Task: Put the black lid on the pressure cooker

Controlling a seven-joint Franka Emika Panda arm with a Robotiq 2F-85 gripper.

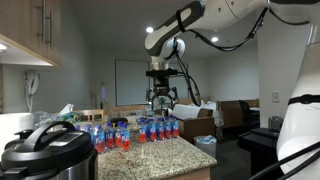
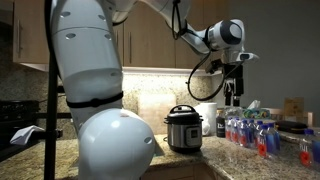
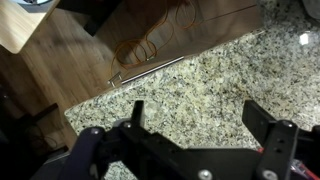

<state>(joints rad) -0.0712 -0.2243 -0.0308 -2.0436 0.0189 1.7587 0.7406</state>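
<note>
The pressure cooker (image 2: 185,133) stands on the granite counter, silver with black trim. It also shows at the near left in an exterior view (image 1: 45,160). The black lid (image 2: 182,110) sits on top of the cooker in both exterior views (image 1: 45,136). My gripper (image 1: 162,98) hangs high above the counter, well away from the cooker and over a group of bottles; it also shows in an exterior view (image 2: 233,96). In the wrist view the gripper (image 3: 200,115) is open and empty, with only bare granite between its fingers.
Several clear bottles with blue caps and red labels (image 1: 135,130) stand on the granite counter (image 3: 220,70) beneath the gripper, also in an exterior view (image 2: 250,130). A white paper towel roll (image 2: 208,114) stands behind the cooker. Wooden cabinets hang above. The counter edge drops to a wood floor (image 3: 60,70).
</note>
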